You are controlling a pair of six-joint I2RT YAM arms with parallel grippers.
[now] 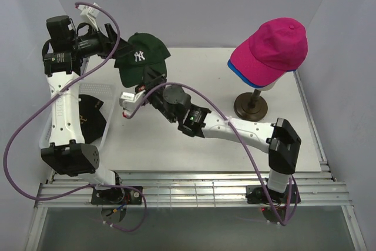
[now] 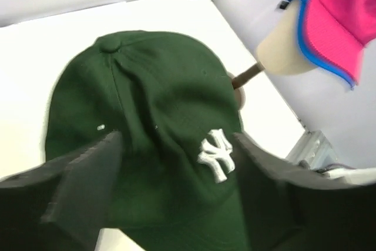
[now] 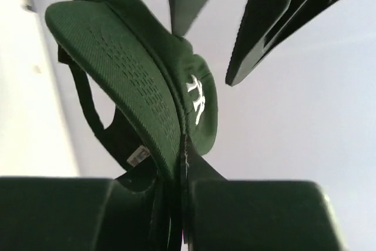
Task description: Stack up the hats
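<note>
The dark green hat (image 1: 141, 57) with a white NY logo hangs in the air above the table's back left. My right gripper (image 1: 154, 77) is shut on its lower edge, where the brim meets the crown (image 3: 141, 86). My left gripper (image 1: 120, 48) stands open, its fingers on either side of the crown (image 2: 164, 116) and not pinching it. The pink hat (image 1: 273, 48) sits on top of the blue hat (image 1: 238, 73) on the mannequin head (image 2: 282, 51) at the right. The black hat (image 1: 88, 119) lies in the basket at the left.
The white mesh basket (image 1: 101, 89) stands at the table's left edge, partly under my left arm. The mannequin's dark round base (image 1: 251, 107) stands at the right. White walls close in the back and both sides.
</note>
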